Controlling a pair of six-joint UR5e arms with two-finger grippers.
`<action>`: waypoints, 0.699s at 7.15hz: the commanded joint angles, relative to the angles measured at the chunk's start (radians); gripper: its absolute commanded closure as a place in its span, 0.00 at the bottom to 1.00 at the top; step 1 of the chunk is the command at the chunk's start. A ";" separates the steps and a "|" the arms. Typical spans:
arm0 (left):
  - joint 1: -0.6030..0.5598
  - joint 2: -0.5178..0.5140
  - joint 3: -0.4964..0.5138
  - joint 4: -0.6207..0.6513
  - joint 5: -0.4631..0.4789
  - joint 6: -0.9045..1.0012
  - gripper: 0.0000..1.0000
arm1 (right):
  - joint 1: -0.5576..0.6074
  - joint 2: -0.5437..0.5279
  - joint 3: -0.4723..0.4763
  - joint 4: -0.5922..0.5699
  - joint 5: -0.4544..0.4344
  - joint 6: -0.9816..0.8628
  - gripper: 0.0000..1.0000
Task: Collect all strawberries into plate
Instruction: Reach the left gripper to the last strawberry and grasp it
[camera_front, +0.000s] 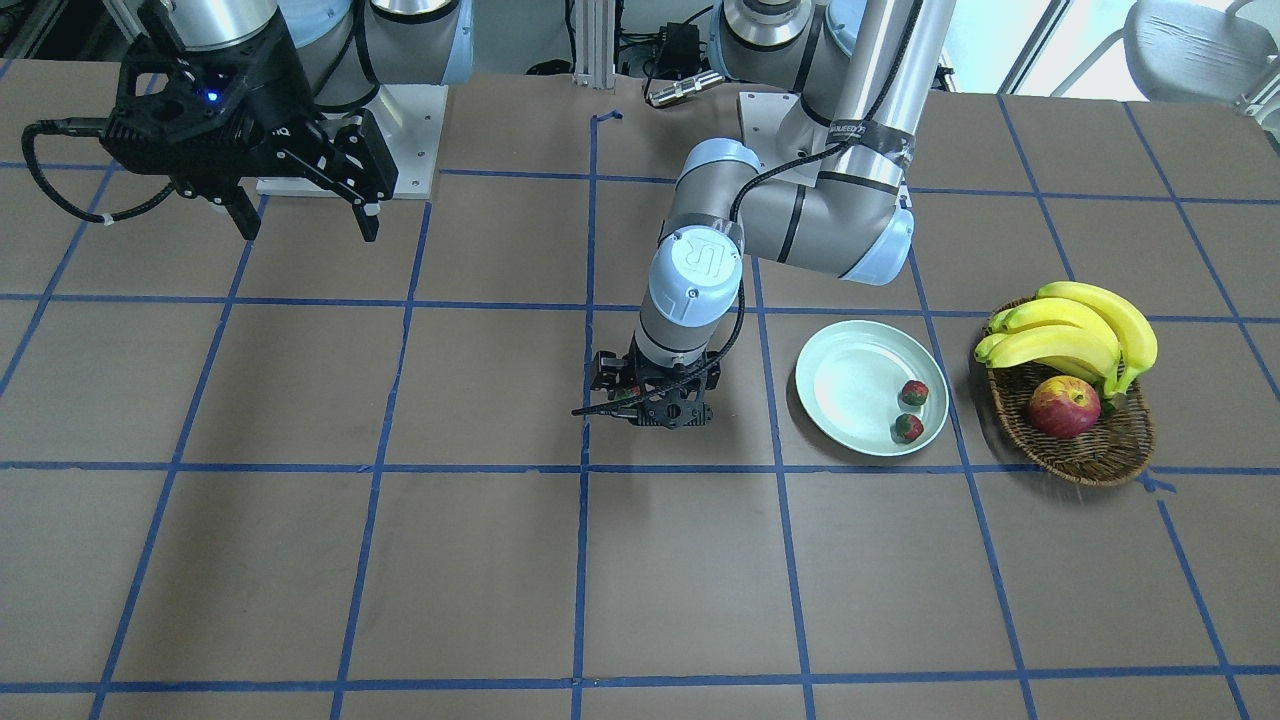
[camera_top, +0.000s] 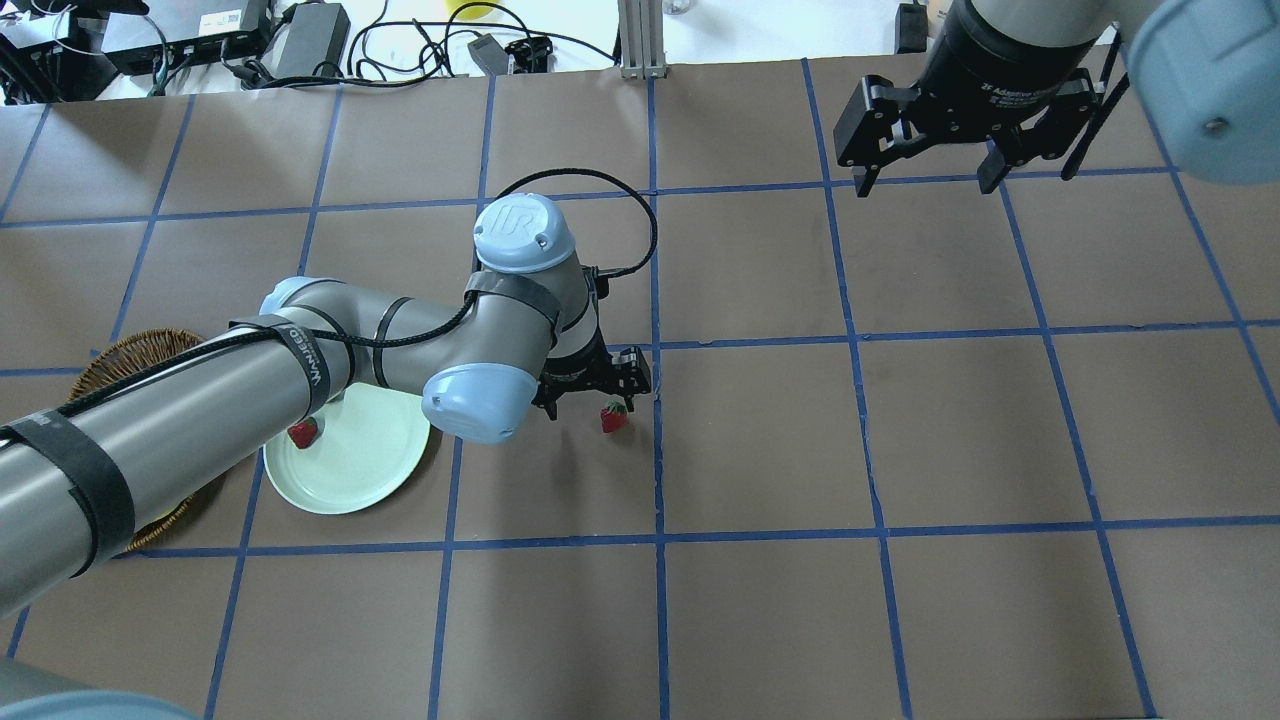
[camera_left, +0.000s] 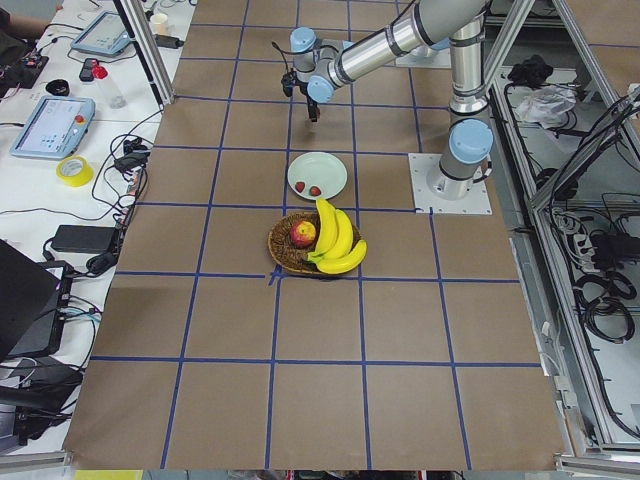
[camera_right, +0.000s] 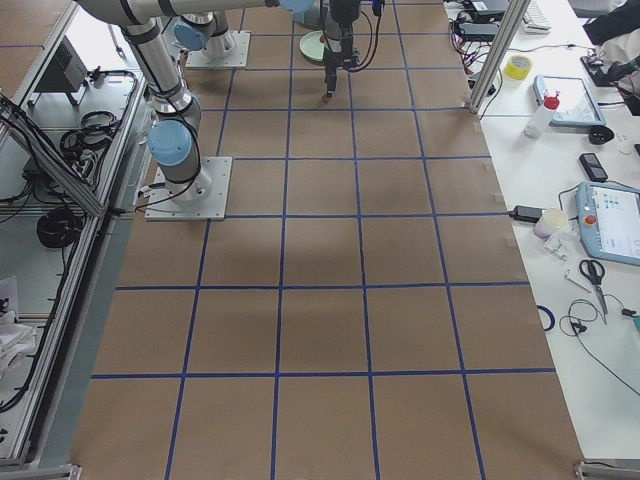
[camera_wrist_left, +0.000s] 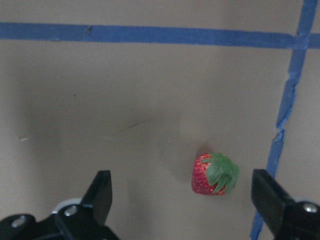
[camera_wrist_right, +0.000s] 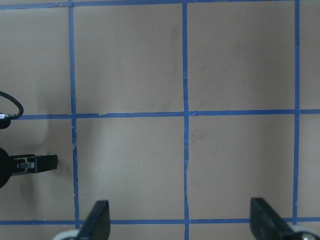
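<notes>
Hanging low, the left gripper (camera_wrist_left: 182, 182) has its fingers (camera_wrist_left: 100, 192) wide so the last strawberry (camera_wrist_left: 214, 174) can fit between them.

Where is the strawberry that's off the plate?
In the overhead view, the strawberry sits right of the plate, beside a blue tape line, under the open left gripper.

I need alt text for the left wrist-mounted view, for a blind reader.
A strawberry with a green cap lies on the brown table, seen between the fingertips of the open left tool. Blue tape lines run along the top and right side.
</notes>
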 joint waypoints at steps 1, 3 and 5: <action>-0.004 -0.014 -0.004 0.005 -0.013 -0.039 0.27 | 0.000 0.000 0.000 0.000 -0.002 0.000 0.00; -0.004 -0.014 -0.001 0.007 -0.047 -0.040 1.00 | 0.000 0.000 0.000 0.000 0.000 0.000 0.00; -0.003 0.011 0.005 0.008 -0.038 -0.033 1.00 | 0.000 0.000 0.000 0.000 0.000 0.000 0.00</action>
